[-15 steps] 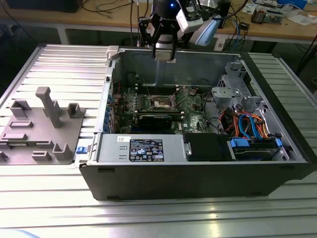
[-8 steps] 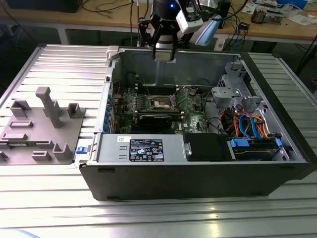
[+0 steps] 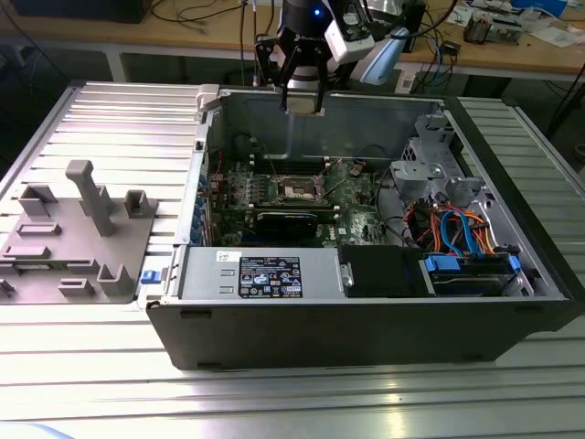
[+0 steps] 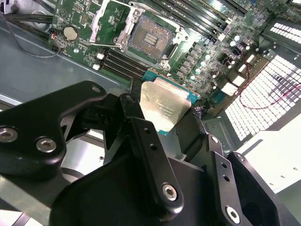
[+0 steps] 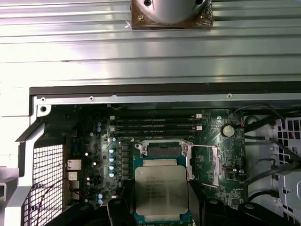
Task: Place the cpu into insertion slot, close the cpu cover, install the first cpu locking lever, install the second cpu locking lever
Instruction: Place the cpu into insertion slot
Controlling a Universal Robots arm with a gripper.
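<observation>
My gripper (image 3: 302, 99) hangs above the back wall of the open computer case (image 3: 366, 338), shut on the cpu (image 4: 165, 104). The cpu is a flat square chip with its silver face showing, pinched at two opposite edges by the dark fingers (image 4: 136, 120). It appears again in the first wrist view as the cpu (image 5: 161, 187), in front of the insertion slot (image 5: 162, 150). The insertion slot (image 4: 146, 40) on the green motherboard lies uncovered, dark with fine contacts. The cpu cover (image 4: 104, 20) stands swung up beside it. The socket area (image 3: 298, 188) sits well below the gripper.
A long black card (image 3: 289, 219) lies in front of the socket. A grey power supply (image 3: 265, 274) and a drive cage with orange and blue cables (image 3: 457, 229) fill the case's near side. A grey fixture (image 3: 78, 233) stands on the ribbed table at the exterior view's left.
</observation>
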